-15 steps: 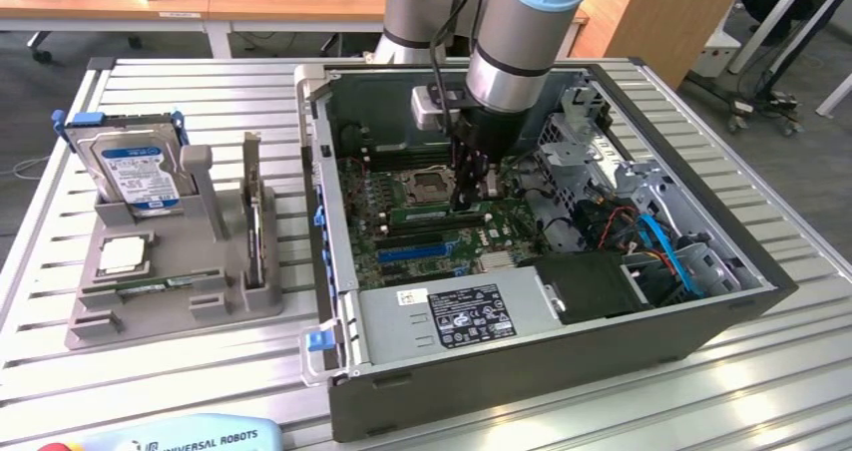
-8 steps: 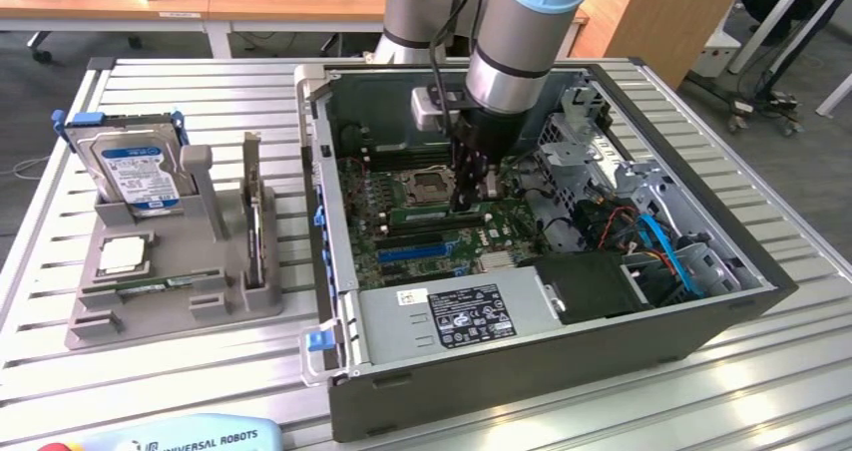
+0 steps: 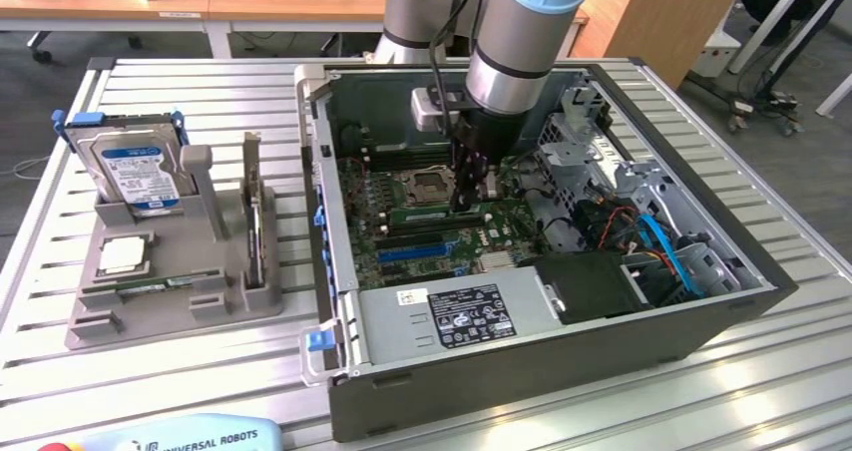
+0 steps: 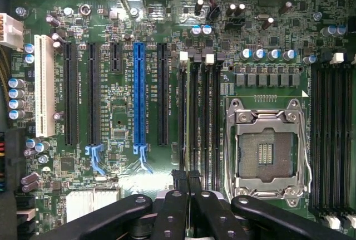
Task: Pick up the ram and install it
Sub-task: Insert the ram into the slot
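The ram [image 3: 134,289] is held between the fingers [image 4: 196,187], which are closed on it over the motherboard [image 4: 122,112].

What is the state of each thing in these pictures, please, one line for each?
hand: shut, over the memory slots
ram: held in the fingers, at the memory slot
processor socket: empty
hard drive: upright in the holder
processor chip: flat in the holder
computer case: side open
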`<action>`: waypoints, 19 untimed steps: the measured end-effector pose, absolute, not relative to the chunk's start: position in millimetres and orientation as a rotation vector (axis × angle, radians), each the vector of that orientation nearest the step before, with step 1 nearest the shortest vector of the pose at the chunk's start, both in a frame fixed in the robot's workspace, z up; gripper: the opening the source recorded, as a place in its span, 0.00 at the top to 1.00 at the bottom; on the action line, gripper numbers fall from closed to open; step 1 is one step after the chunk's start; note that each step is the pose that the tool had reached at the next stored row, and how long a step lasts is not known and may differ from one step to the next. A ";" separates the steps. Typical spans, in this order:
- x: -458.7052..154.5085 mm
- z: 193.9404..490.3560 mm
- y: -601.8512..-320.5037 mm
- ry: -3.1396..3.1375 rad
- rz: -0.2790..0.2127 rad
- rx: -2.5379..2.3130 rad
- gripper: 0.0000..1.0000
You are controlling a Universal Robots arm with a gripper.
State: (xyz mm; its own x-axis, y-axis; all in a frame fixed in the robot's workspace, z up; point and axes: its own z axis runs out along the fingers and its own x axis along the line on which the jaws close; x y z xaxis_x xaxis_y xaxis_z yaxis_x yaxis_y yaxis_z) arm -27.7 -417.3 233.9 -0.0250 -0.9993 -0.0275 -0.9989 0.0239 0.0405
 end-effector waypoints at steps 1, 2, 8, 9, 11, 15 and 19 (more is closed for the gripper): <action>-27.7 234.0 -417.4 -2.242 -0.076 2.187 0.89; -27.7 234.0 -417.4 -2.242 -0.075 2.187 0.89; -27.7 234.0 -417.5 -2.240 -0.079 2.186 0.89; -27.7 234.0 -417.6 -2.239 -0.079 2.185 0.89; -27.7 233.9 -417.5 -2.239 -0.080 2.185 0.89; -27.7 233.9 -417.5 -2.239 -0.080 2.185 0.89; -27.6 233.9 -417.5 -2.230 -0.080 2.194 0.89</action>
